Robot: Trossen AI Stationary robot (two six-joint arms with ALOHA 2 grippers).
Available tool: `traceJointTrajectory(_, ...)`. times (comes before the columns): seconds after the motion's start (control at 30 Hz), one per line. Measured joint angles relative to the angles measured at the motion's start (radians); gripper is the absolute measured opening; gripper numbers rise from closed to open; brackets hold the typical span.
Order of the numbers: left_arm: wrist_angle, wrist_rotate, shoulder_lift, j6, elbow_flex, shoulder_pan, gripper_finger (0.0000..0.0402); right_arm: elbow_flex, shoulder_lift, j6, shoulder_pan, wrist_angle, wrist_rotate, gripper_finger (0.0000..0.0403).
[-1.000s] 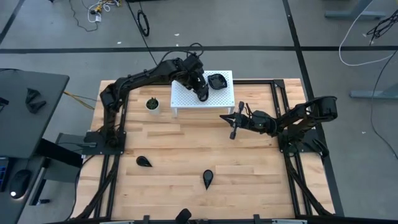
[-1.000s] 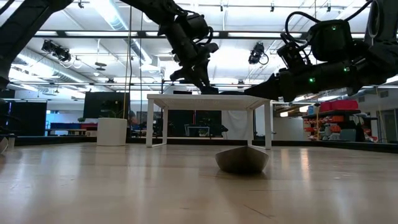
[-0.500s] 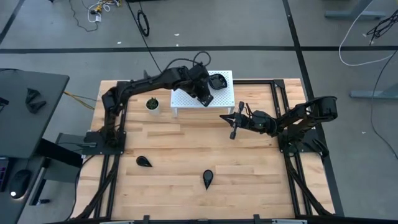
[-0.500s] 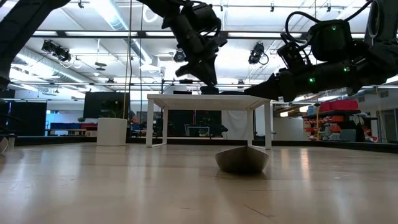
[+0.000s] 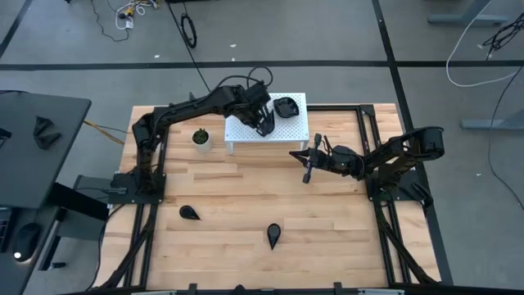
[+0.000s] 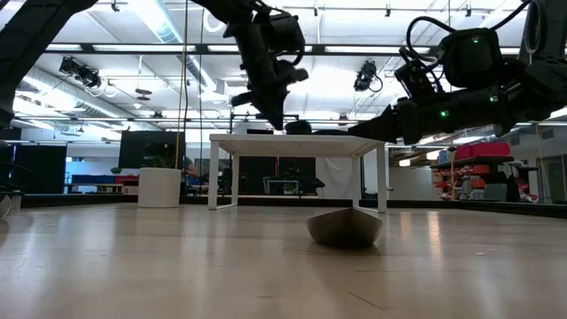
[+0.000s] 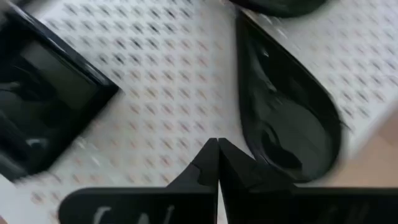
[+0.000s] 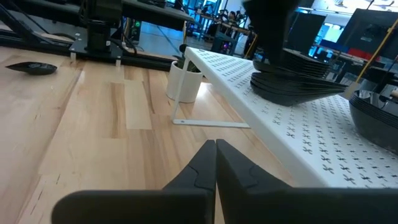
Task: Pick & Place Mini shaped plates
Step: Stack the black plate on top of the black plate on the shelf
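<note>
our left jaws [image 7: 217, 163] are pressed together with nothing between them, hovering over the white perforated stand [image 5: 288, 131]. just ahead of them, to one side, lies a teardrop plate [image 7: 287, 124] near the stand's edge; to the other side sits a square plate [image 7: 43, 93], and a small stack of plates [image 5: 284, 106] rests at the stand's far corner. two more teardrop plates lie well away on the bench [image 5: 327, 238]: one [image 5: 190, 213] toward the left arm's side, another [image 5: 273, 236] near the middle. the right jaws [image 8: 216, 163] are also pressed together and empty, waiting low beside the stand. we judge these plates to be light, stiff and glossy, so likely slippery and prone to skating on the stand if nudged. they look shallow, so a pinch across the raised rim seems the best hold: one jaw inside the dish, one outside, near the broad end of the teardrop where the wall offers more to bite. being hard and probably brittle, they likely want a gentle set-down. a small potted plant [image 5: 200, 138] stands beside the stand.
</note>
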Motion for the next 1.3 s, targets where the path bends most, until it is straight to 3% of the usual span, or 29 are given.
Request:
traceJointTrajectory(0.47, 0.071, -0.009, 0.015, 0.02, -0.009, -0.034, 0.0004, 0.0, 0.0, 0.002, 0.0, 0.0, 0.0, 0.0011)
traceJointTrajectory(0.67, 0.08, -0.069, 0.006, 0.07, -0.009, -0.034, 0.0013, 0.0, 0.0, 0.002, 0.0, -0.001, 0.0, 0.0011)
traceJointTrajectory(0.9, 0.231, -0.023, 0.019, 0.18, -0.007, -0.105, 0.0004, 0.0, 0.0, -0.005, 0.0, 0.0, 0.0, 0.0011)
traceJointTrajectory(1.3, 0.248, -0.033, 0.067, 0.189, -0.008, -0.094, 0.0006, 0.0, 0.0, -0.012, 0.0, -0.001, 0.001, 0.0011)
